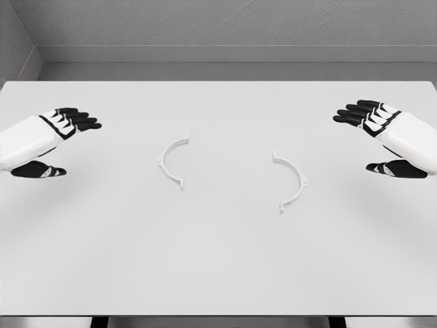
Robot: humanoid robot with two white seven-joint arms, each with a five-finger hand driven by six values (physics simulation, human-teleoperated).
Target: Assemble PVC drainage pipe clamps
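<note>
Two white half-ring clamp pieces lie flat on the white table (218, 260). The left clamp half (169, 160) curves with its opening toward the right. The right clamp half (293, 181) curves with its opening toward the left. A gap of bare table separates them. My left hand (58, 140) hovers at the far left edge, fingers spread and holding nothing, well left of the left clamp half. At the far right my right hand (375, 137) mirrors it, open and empty, well right of the right clamp half.
A grey wall (218, 27) rises behind the table's far edge. The table's front edge runs along the bottom of the view, with dark legs showing below it.
</note>
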